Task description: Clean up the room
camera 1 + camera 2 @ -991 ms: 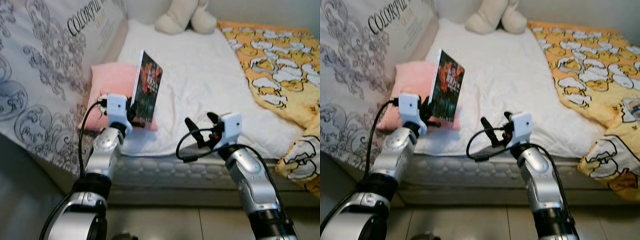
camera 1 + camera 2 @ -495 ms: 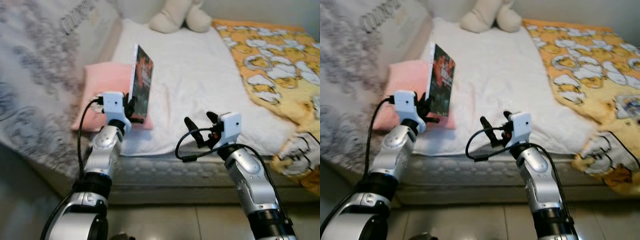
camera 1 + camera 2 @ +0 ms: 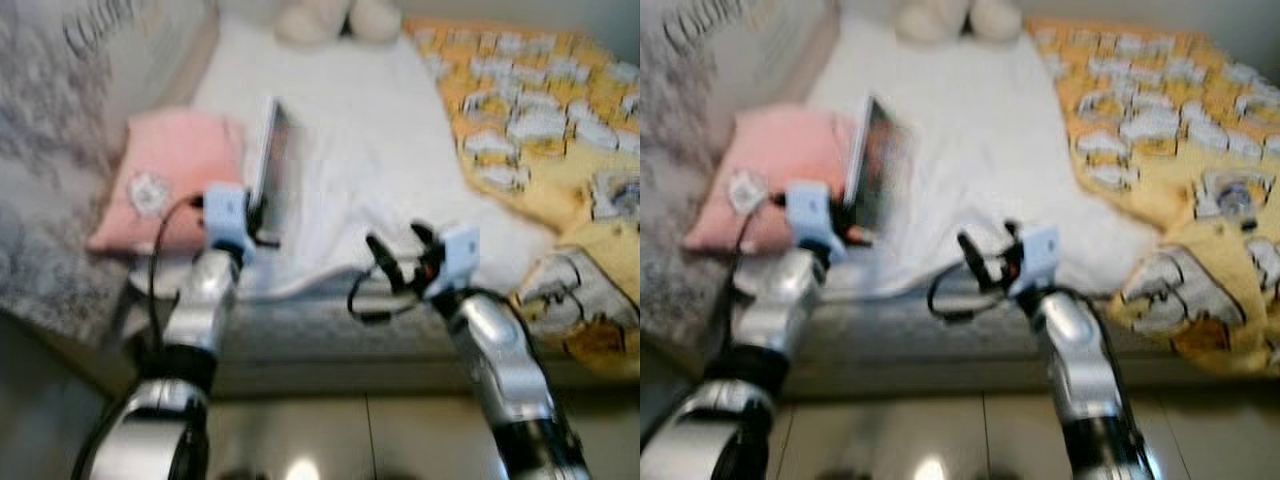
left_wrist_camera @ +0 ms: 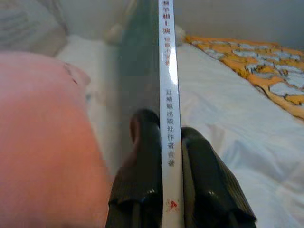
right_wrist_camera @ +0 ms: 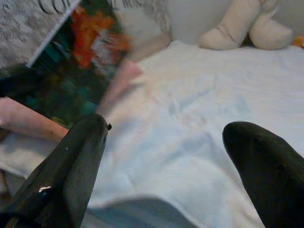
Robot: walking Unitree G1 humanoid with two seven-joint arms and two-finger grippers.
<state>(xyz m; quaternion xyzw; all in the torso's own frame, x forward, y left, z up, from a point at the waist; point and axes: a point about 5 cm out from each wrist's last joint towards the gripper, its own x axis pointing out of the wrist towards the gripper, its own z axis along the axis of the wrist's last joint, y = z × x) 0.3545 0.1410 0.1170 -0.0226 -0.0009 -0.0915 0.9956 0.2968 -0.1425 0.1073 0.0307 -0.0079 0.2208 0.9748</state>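
Observation:
My left gripper is shut on a thin book with a dark cover and white spine, held upright on edge above the bed's near left part, beside a pink pillow. Its black fingers clamp the spine from both sides. My right gripper hangs open over the mattress edge, nothing between its fingers. The right wrist view shows the book's cover off to one side and the white sheet ahead.
A white sheet covers the bed, with a yellow patterned blanket on its right side. A cream plush toy sits at the head. A patterned panel runs along the left. Tiled floor lies below.
The camera has swung and the picture is blurred; the bed now sits differently in view. The book has turned more edge-on. Both grippers keep their states.

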